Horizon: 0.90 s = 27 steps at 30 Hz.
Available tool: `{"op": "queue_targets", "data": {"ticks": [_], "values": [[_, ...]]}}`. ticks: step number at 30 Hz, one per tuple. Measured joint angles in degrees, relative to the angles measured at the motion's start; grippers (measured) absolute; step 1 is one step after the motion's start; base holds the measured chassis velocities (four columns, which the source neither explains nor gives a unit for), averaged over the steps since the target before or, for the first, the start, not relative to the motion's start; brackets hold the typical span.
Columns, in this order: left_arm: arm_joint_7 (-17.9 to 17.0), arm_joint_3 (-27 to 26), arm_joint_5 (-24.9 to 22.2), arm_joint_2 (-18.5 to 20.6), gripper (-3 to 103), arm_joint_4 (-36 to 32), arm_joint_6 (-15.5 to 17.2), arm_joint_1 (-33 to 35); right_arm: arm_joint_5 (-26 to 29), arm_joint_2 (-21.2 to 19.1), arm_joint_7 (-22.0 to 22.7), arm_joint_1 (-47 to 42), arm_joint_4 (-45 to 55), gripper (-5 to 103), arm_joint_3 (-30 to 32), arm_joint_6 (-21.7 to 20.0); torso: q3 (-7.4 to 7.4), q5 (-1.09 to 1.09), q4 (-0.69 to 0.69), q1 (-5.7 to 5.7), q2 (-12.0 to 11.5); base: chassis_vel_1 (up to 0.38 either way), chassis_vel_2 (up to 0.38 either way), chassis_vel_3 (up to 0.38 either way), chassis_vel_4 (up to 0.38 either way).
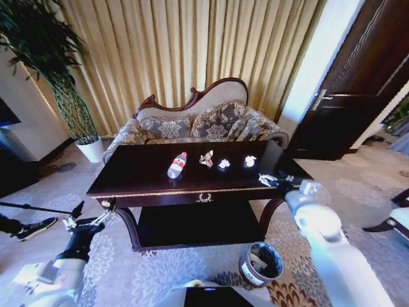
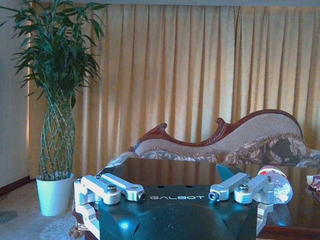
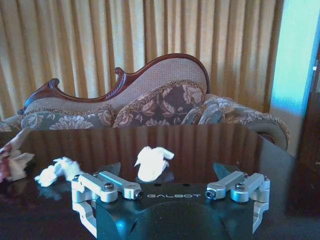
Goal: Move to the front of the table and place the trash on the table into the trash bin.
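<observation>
The dark wooden table (image 1: 140, 176) stands before me. On it lie a clear bottle (image 1: 177, 165) with a red cap, a pinkish wrapper scrap (image 1: 206, 158), a crumpled white piece (image 1: 223, 164) and a white paper ball (image 1: 250, 161). My right gripper (image 1: 275, 180) hovers open over the table's front right part, a short way in front of the paper ball (image 3: 151, 162), with the crumpled piece (image 3: 57, 170) off to one side. My left gripper (image 1: 89, 221) hangs open, low beside the table's front left corner, with the bottle (image 2: 277, 184) off to its right. The trash bin (image 1: 261, 263) stands on the carpet at the table's front right.
A floral sofa (image 1: 204, 121) stands right behind the table. A tall plant in a white pot (image 1: 91, 149) is at the back left, and a dark door (image 1: 358, 83) at the right. A shoe (image 1: 29, 228) and a thin black rod (image 1: 38, 208) lie at the left edge.
</observation>
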Motion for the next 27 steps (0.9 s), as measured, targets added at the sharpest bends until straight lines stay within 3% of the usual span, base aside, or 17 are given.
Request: {"op": "queue_targets", "data": {"ticks": [7, 15, 27], "values": [[-0.6, 0.8, 0.9, -1.5, 100, 0.0, 2.8, -1.1, 1.7, -1.1, 2.5, 12.8, -9.9, 100, -9.1, -0.6, 0.00, 0.00, 0.03, 0.00, 0.0, 0.000, 0.000, 0.000, 0.000], [-1.2, 0.8, 1.9, -2.0, 100, 0.0, 4.8, -1.5, 1.7, 1.4, 3.4, 25.7, -23.0, 100, -19.0, -1.7, 0.00, -0.01, 0.01, 0.00, 0.0, 0.000, 0.000, 0.000, 0.000], [-1.2, 0.6, 1.8, -1.6, 100, 0.0, 5.6, -1.6, -3.0, 4.2, 4.2, 30.4, -30.1, 100, -21.8, -3.8, -0.01, -0.01, 0.01, -0.01, 0.0, 0.000, 0.000, 0.000, 0.000]]}}
